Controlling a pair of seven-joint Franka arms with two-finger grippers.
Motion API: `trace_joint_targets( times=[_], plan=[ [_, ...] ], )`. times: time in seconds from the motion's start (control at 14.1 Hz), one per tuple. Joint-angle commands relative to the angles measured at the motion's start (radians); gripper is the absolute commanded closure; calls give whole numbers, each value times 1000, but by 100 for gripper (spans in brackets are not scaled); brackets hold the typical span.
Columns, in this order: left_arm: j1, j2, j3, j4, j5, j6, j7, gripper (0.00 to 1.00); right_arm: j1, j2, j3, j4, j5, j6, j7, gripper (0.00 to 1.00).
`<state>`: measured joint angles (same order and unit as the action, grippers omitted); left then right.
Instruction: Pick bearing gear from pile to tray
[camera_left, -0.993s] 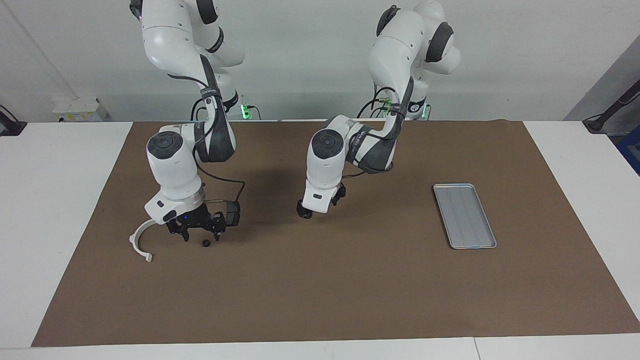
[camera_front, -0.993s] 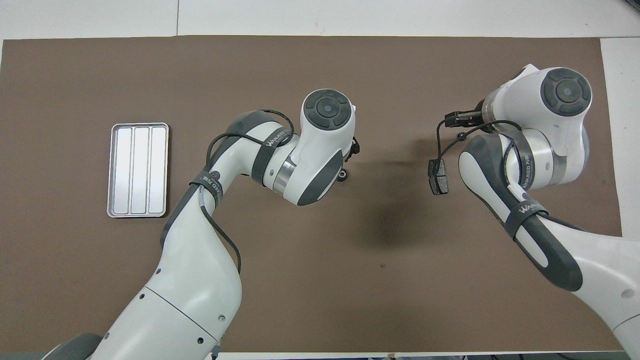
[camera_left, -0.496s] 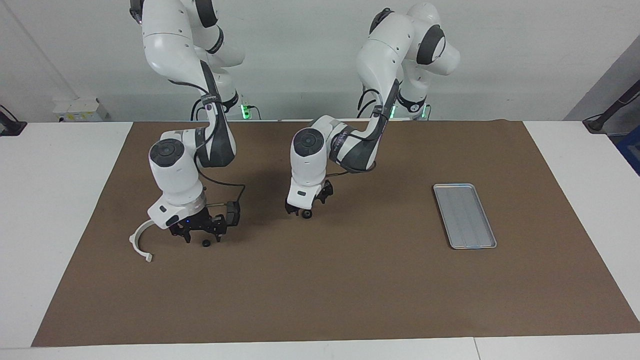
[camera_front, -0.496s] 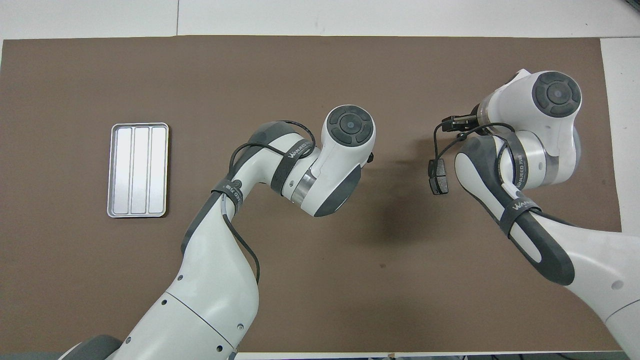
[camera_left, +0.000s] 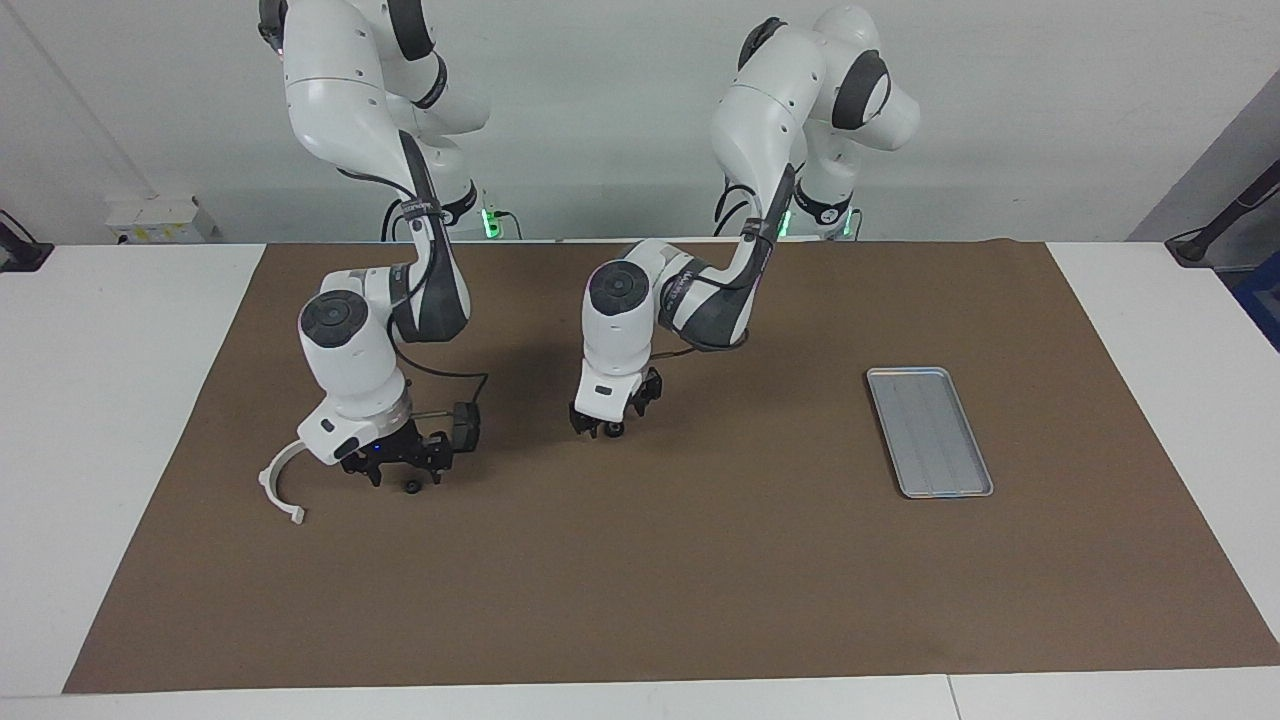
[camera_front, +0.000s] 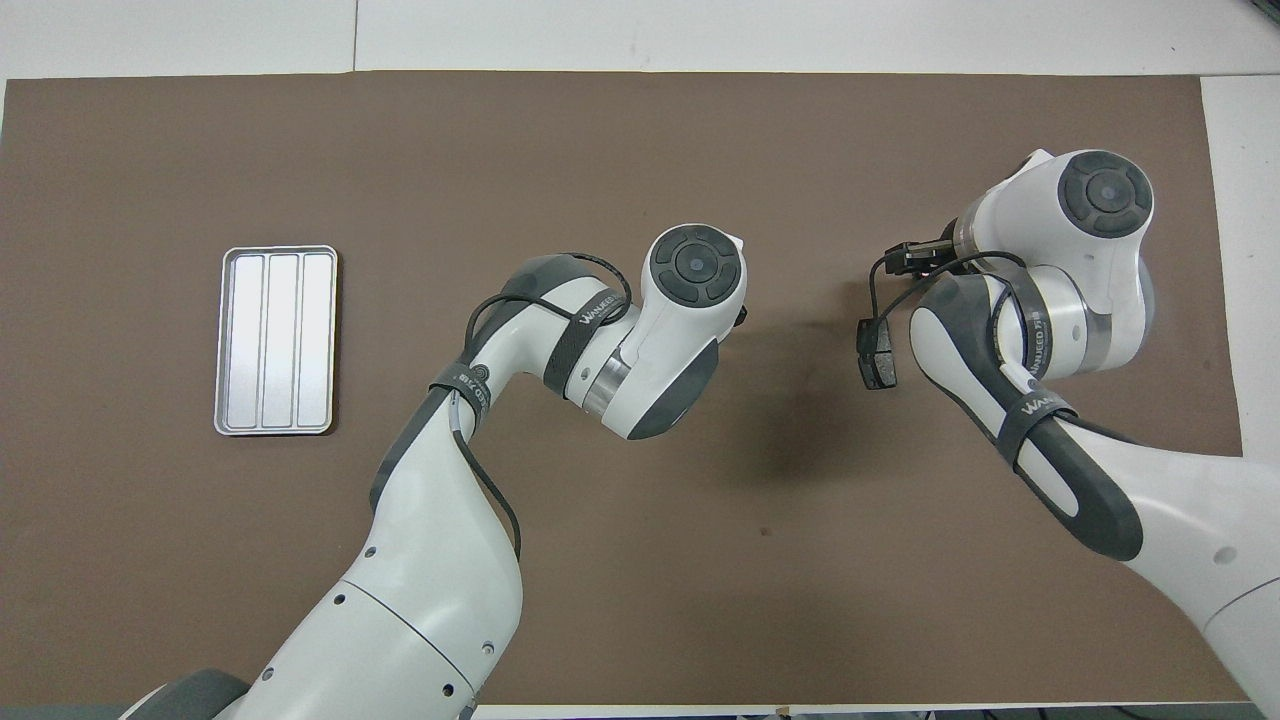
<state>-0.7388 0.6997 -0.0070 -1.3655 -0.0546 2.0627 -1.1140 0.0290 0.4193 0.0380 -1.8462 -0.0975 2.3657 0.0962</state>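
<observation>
Brown paper mat (camera_left: 700, 580) covers the desk, and on it I see the small parts at the right arm's end. The left claw (camera_left: 605, 428) is low over the middle of the mat, right at a tiny black ring-shaped part (camera_left: 613, 431). I cannot tell whether it grasps this part or only stands around it. The right claw (camera_left: 403, 472) is released. It hangs low over a second tiny black ring (camera_left: 411, 486), between the white curved plastic arc (camera_left: 275, 487) and a dark grey brake pad (camera_left: 465, 425). The flat silver-grey metal tray (camera_left: 930, 430) lies well apart, toward the left arm's end, with nothing in it.

I judge that the step in hand is the picking. For the next move I must clench the left claw firmly on the ring. It is very small and may slip or roll. Then I lift it straight and carry it over the tray.
</observation>
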Motion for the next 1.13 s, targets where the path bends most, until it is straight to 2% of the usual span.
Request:
trace_joint_targets(
  times=[0.0,0.71,0.99,1.06],
  plan=[
    [-21,0,21,-21,4,30,-20,17,-30,6,11,-11,18,27,-52,6],
    [-25,1,22,-37,4,48,-33,34,-26,26,11,-18,19,50,-53,6],
    [-31,1,25,-38,6,54,-41,40,-24,27,11,-28,19,50,-52,13],
    [-33,1,25,-38,7,54,-46,51,-23,26,11,-30,19,50,-52,14]
  ],
)
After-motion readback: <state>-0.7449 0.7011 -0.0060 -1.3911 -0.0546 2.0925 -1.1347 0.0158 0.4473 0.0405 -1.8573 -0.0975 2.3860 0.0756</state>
